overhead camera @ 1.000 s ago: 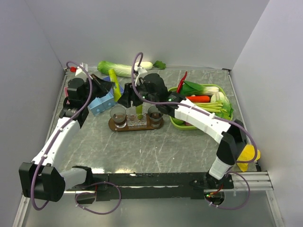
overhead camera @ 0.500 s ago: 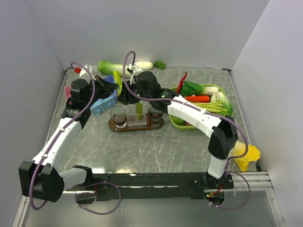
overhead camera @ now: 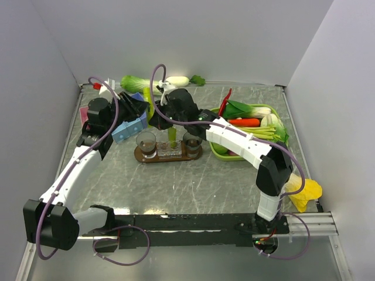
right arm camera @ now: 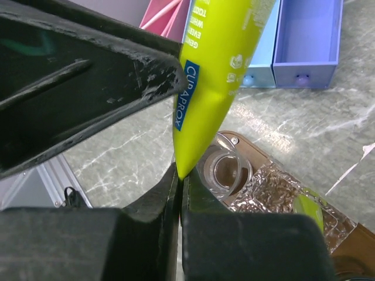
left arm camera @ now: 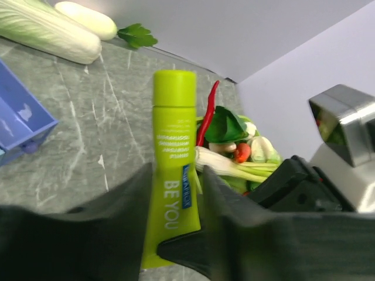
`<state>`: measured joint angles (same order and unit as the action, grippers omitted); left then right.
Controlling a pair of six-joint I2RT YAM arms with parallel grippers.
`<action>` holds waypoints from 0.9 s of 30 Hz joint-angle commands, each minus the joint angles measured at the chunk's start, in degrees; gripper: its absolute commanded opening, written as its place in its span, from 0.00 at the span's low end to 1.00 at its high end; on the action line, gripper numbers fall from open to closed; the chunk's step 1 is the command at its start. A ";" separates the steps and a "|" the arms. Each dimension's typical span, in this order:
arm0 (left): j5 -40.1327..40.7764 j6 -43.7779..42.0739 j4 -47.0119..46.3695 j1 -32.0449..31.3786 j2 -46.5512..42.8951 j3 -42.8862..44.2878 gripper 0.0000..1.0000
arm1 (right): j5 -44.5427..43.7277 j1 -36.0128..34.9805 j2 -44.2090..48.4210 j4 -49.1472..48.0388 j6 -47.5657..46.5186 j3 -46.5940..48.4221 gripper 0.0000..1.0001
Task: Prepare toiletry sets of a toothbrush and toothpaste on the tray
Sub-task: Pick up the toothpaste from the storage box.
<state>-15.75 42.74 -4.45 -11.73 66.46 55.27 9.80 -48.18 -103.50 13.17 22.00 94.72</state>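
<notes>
- Two arms, left (overhead camera: 76,167) and right (overhead camera: 246,146), are seen reaching toward the far left of the table, their wrists brought close together.
- A lime-green basket (overhead camera: 218,152) of vegetables is set at the right.
- The tray (overhead camera: 176,159) is laid mid-table, left of the basket.
- The left gripper (left arm camera: 176,175) is shown with its fingers spread, flanking a tube.
- The right gripper (right arm camera: 180,173) is pressed together on that tube's crimped tail.
- Two tumblers, one left (overhead camera: 146,141) and one right (overhead camera: 191,139), are stood on the tray.
- The toothpaste (left arm camera: 173,134) is held in the air between the grippers, just beyond the tray's left end; a second tube (overhead camera: 172,136) is stood upright between the tumblers.
</notes>
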 commanded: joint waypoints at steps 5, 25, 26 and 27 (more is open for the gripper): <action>3.35 -8.44 -1.79 -0.49 -6.50 1.43 0.76 | 2.05 -0.16 8.13 0.27 -2.84 -1.20 0.00; -35.21 -25.50 -5.23 -3.55 -11.36 0.45 0.99 | 20.24 2.57 34.06 37.62 -12.59 -12.27 0.00; -36.88 -26.38 -3.74 -4.44 -10.83 0.81 0.99 | 21.21 2.57 35.46 38.59 -12.94 -13.41 0.00; -39.51 -27.52 0.45 -5.49 -10.21 1.77 0.99 | 22.35 2.57 36.09 40.60 -13.21 -13.94 0.00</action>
<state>-40.10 20.25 -7.88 -14.09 55.55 55.24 25.98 -45.71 -72.29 44.29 11.77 82.52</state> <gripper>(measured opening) 0.992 0.026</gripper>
